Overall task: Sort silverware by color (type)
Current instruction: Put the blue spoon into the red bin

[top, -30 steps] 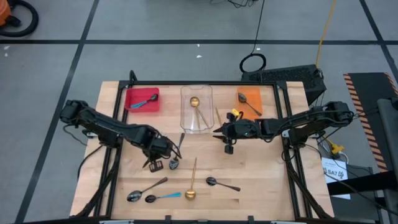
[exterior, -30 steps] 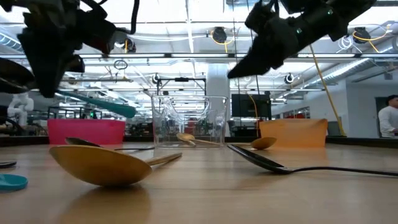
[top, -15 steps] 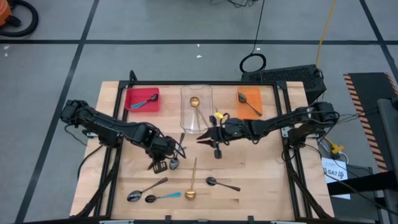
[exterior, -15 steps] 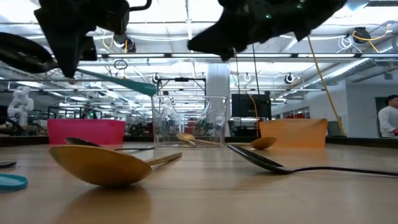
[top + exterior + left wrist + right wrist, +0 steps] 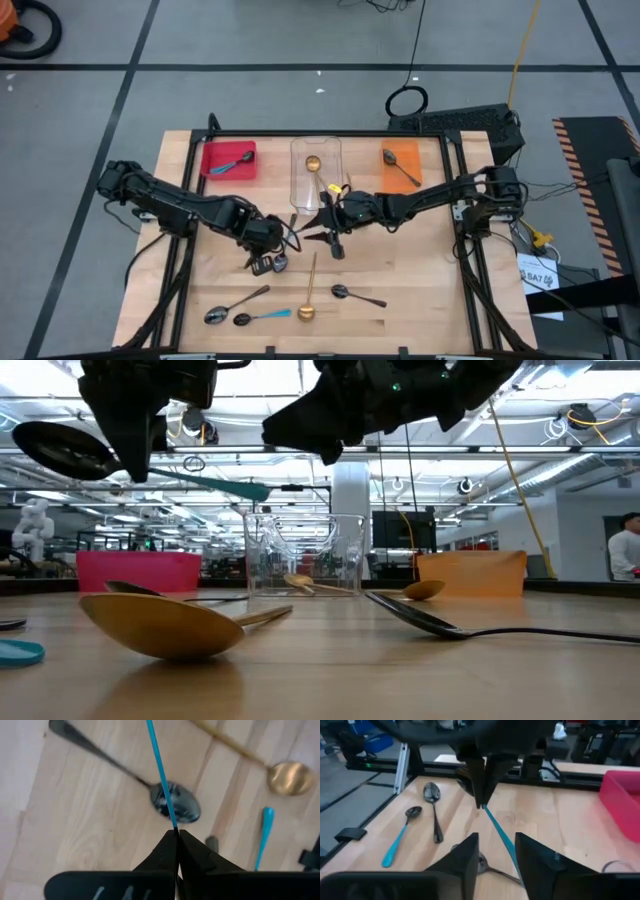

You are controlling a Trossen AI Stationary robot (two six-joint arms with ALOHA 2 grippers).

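My left gripper (image 5: pixel 268 243) hangs over the table's middle left, shut on a spoon with a dark bowl (image 5: pixel 65 450) and a light blue handle (image 5: pixel 215 484). My right gripper (image 5: pixel 496 840) reaches in level from the table's right. It is open, one finger on each side of the handle's free end (image 5: pixel 506 842); I cannot tell whether either finger touches it. Loose silverware lies near the table's front edge: a gold spoon (image 5: pixel 309 292), dark spoons (image 5: pixel 357 295) (image 5: pixel 236 304) and a blue-handled one (image 5: pixel 262 316). Another dark spoon (image 5: pixel 175 807) lies under the left gripper. My left gripper pinches the blue handle close to the bowl (image 5: pixel 173 824) between its two fingers. The fingers come steeply from above and lie across the handle. The spoon is lifted clear of the table, nearly level, its handle pointing toward the right gripper.
Along the far edge stand a red tray (image 5: pixel 212 172) with a blue-handled spoon, a clear container (image 5: pixel 298 190) with a gold spoon, and an orange tray (image 5: pixel 388 178) with a dark spoon. Bare wood lies at the table's right half.
My right gripper has moved toward the table's left, to the handle end of the held spoon. My left gripper has risen a little with the spoon, and the handle has swung up from a downward slant to nearly level.
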